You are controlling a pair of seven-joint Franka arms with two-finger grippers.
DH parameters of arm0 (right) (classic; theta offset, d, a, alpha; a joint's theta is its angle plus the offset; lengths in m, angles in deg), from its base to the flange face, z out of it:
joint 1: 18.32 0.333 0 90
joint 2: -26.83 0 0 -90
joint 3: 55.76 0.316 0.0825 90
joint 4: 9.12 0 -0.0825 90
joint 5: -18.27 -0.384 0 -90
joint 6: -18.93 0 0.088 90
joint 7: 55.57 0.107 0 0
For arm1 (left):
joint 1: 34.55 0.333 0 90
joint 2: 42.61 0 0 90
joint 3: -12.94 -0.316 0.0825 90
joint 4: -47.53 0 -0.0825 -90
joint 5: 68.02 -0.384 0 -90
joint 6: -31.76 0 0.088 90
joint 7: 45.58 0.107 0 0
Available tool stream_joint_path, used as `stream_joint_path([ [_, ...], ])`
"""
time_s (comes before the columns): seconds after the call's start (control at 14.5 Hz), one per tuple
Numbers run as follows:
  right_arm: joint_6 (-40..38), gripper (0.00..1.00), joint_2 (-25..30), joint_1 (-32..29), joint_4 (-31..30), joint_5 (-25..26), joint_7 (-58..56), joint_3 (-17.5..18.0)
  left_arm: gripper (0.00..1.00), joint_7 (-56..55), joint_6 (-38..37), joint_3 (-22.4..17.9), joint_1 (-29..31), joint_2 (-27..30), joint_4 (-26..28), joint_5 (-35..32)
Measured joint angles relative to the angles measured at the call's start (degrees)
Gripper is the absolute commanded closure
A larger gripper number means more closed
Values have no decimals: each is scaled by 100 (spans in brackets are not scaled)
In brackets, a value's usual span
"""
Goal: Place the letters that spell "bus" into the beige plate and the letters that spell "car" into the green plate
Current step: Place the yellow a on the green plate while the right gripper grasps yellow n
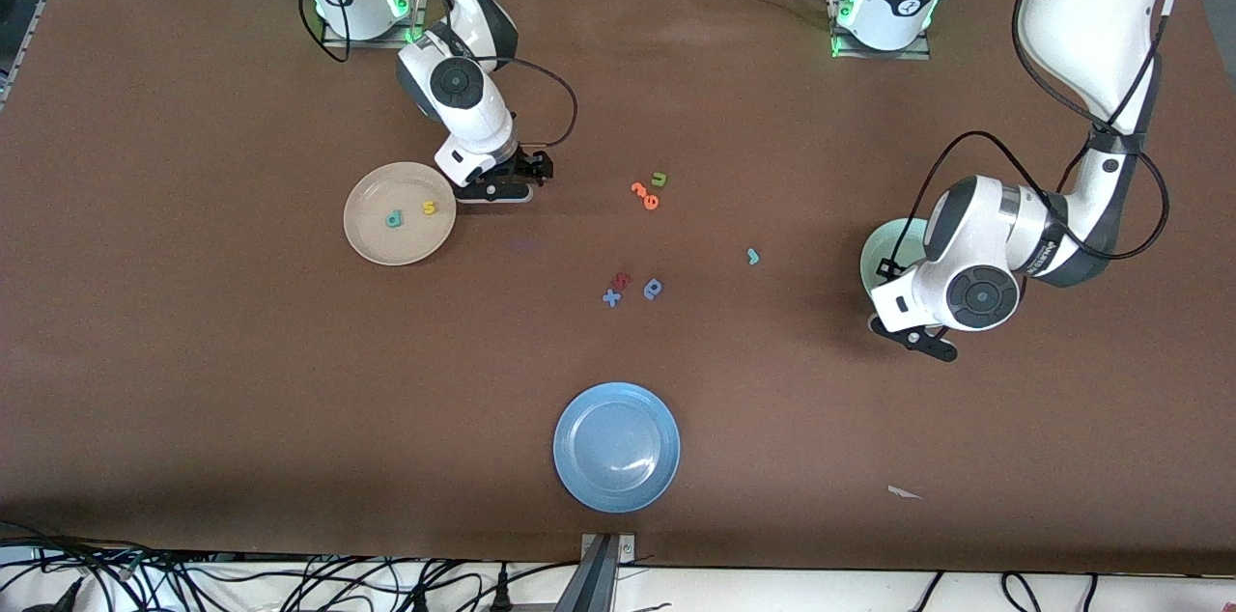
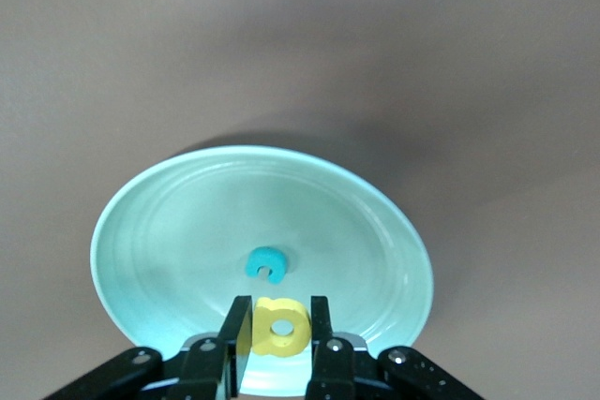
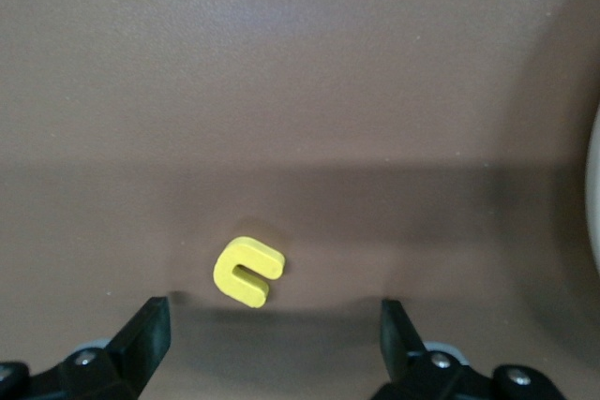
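Nearest the front camera lies the blue plate (image 1: 579,486), no part of this job. The beige plate (image 1: 372,240) holds the teal b (image 1: 394,219) and yellow s (image 1: 431,207). The green plate (image 2: 141,222) holds the teal c (image 2: 266,262).

The left gripper (image 2: 281,325) hangs over the green plate, jaws narrow and pinching the yellow a (image 2: 279,327). It stands on edge between the pads, its hole facing the wrist camera.

The right gripper (image 3: 272,325) is low beside the beige plate, jaws wide. The yellow u (image 3: 248,272) lies flat on the table between them, off-centre, its long axis slanted across the gap.

Such foam is probably light and squashy, so gentle pressure across the u's outer arms should do. The teal r (image 1: 752,256) waits on the table.
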Motion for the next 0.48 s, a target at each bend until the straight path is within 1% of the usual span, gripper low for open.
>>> stream_joint_path([
  [0.14, 14, 6, 0, 0, -3, 0, 0, 0, 0, 144, 1, 12, 24, -7, 13, -5],
  [0.28, 16, 7, 1, 0, -4, 15, 0, -4, 0, 15, -3, 82, -13, 9, -23, -6],
  [0.34, 16, 7, 1, 0, -4, 32, 0, -17, 0, -252, -8, 150, -33, 21, -35, 27],
  [0.48, 34, 7, 7, 0, -3, 72, -8, -73, 0, -1185, 34, 456, -51, 25, -32, 186],
])
